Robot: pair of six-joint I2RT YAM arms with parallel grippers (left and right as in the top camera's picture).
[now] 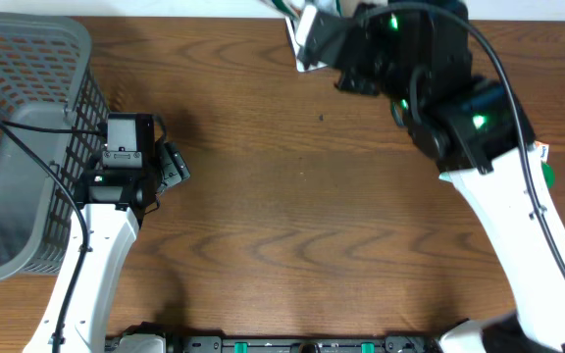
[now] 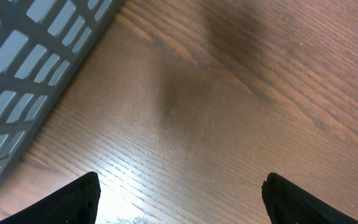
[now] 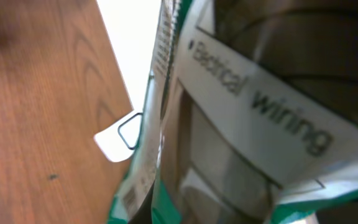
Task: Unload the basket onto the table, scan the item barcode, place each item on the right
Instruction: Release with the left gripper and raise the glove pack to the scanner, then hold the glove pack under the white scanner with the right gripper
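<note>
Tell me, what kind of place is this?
Probably a lab bench mocked up as a shop checkout: a wooden table, a grey mesh basket, and a packaged item labelled Electrical wiring.
</note>
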